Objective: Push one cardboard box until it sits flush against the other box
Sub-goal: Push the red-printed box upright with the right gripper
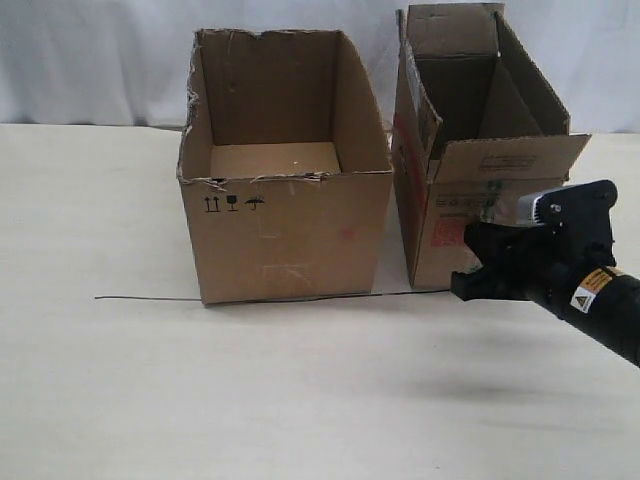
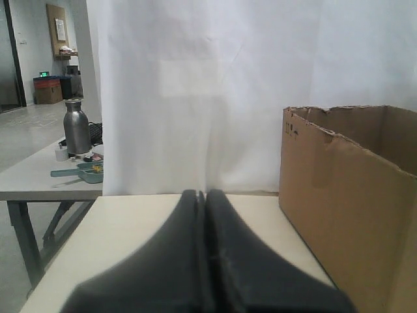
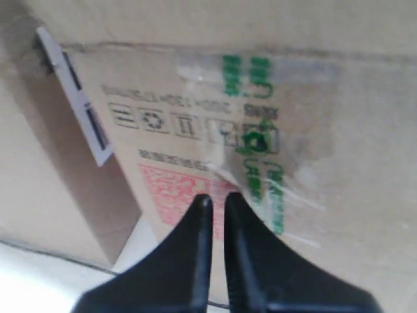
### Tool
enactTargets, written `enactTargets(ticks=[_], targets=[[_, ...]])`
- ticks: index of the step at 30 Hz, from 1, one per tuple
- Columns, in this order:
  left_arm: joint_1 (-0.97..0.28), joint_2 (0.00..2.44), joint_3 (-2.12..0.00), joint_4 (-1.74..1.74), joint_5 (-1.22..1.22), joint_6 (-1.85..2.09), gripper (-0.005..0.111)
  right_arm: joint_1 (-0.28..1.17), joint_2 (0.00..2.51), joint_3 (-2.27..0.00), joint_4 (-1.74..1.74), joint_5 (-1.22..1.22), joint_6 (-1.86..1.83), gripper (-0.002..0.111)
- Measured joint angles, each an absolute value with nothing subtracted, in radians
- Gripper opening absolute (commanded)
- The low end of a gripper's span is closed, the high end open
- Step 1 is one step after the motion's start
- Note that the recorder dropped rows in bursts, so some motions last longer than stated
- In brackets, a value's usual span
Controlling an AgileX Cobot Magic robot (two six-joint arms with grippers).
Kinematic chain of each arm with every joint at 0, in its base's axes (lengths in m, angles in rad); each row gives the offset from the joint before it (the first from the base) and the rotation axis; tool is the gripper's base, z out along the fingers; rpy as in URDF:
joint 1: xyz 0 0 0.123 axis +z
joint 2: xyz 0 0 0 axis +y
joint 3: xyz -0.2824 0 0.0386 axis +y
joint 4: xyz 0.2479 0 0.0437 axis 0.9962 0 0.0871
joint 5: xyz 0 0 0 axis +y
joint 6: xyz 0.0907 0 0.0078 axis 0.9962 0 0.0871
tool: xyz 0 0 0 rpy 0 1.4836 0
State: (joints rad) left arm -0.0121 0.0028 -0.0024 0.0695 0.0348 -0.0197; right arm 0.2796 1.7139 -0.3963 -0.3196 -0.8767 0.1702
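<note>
The cardboard box (image 1: 440, 215) stands on the right part of the table (image 1: 300, 400), and its near face is the surface closest to the right gripper (image 1: 468, 268). That gripper hangs low in front of this face with its fingers (image 3: 199, 225) drawn together to a thin slit and nothing between them. In the right wrist view the fingertips overlap the red sticker (image 3: 171, 190) beside the green-printed tape (image 3: 257, 130); whether they touch the carton cannot be told. A white barcode label (image 3: 73, 98) wraps the adjoining corner. The left gripper (image 2: 203, 195) does not show in the exterior view. In its own wrist view it sits well above the tabletop, its fingers pressed fully together and empty, with the other box (image 2: 345, 202) just beside it. A thin dark line (image 1: 150, 298) runs across the table along the near bottom edges of both cartons. The other box (image 1: 285, 200) stands left of the cardboard box, open-topped, with a ragged rim and small black handling symbols (image 1: 232, 204) on its near face. The two cartons stand side by side but apart: a narrow gap separates their facing walls. The flaps of the cardboard box stand upright, except the front one, which is folded outward. A white curtain (image 1: 100, 60) closes the scene behind.
</note>
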Motion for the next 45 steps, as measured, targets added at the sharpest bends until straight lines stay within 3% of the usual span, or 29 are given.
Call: enactTargets(ticks=[8,15,20,33,45], targets=[[-0.012,0.003,-0.002,0.069,0.035,-0.020,0.000,0.280,1.407,-0.270,-0.378,-0.847,0.415,0.005],[-0.012,0.003,-0.002,0.069,0.035,-0.018,0.000,0.280,0.962,-0.378,-0.384,-0.321,0.602,0.005],[-0.012,0.003,-0.002,0.069,0.035,-0.018,0.000,0.214,0.859,-0.591,-0.384,-0.051,0.559,0.005],[-0.012,0.003,-0.002,0.069,0.035,-0.018,0.000,-0.044,1.381,-1.010,-0.337,0.301,0.445,0.005],[-0.012,0.003,-0.002,0.069,0.035,-0.018,0.000,-0.218,1.735,-1.434,0.275,0.783,-0.119,0.005]])
